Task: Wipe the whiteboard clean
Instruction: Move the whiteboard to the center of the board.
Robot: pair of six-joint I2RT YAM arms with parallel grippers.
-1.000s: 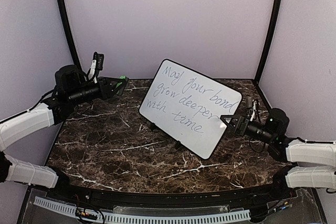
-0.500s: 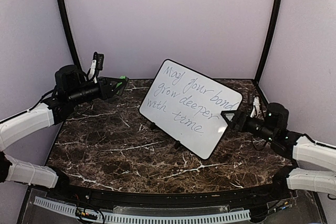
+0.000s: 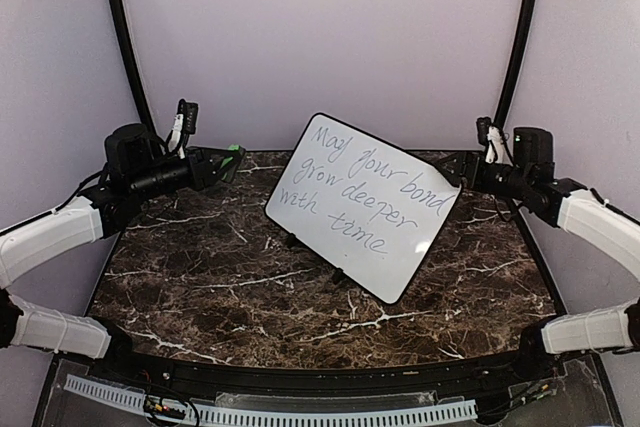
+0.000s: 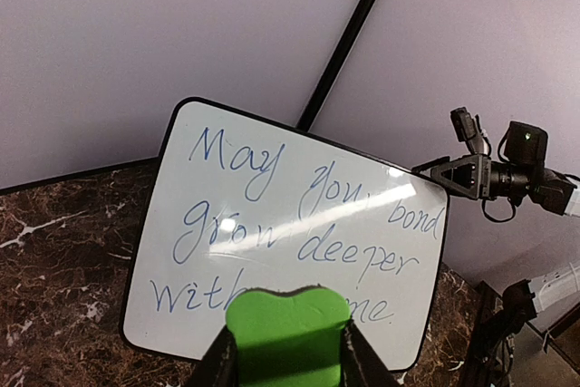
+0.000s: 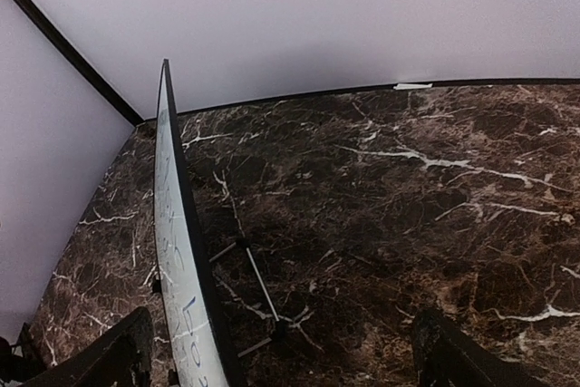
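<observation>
The whiteboard (image 3: 360, 205) stands tilted on its wire stand (image 5: 263, 287) at the middle of the table, with several lines of dark handwriting on it. My left gripper (image 3: 226, 161) hovers left of the board, facing it, shut on a green eraser (image 4: 288, 319). My right gripper (image 3: 463, 177) is open at the board's upper right corner. In the right wrist view the whiteboard (image 5: 177, 251) appears edge-on between my two fingers, close to the left finger (image 5: 113, 360).
The dark marble table (image 3: 220, 277) is enclosed by pale purple walls with black corner posts (image 3: 125, 37). The board's small black feet (image 3: 338, 274) rest on the marble. A perforated white strip (image 3: 300, 415) runs along the near edge.
My right arm has risen from the board's lower right edge to its upper right corner, and its jaws have opened wider. The left arm and eraser have not moved.
</observation>
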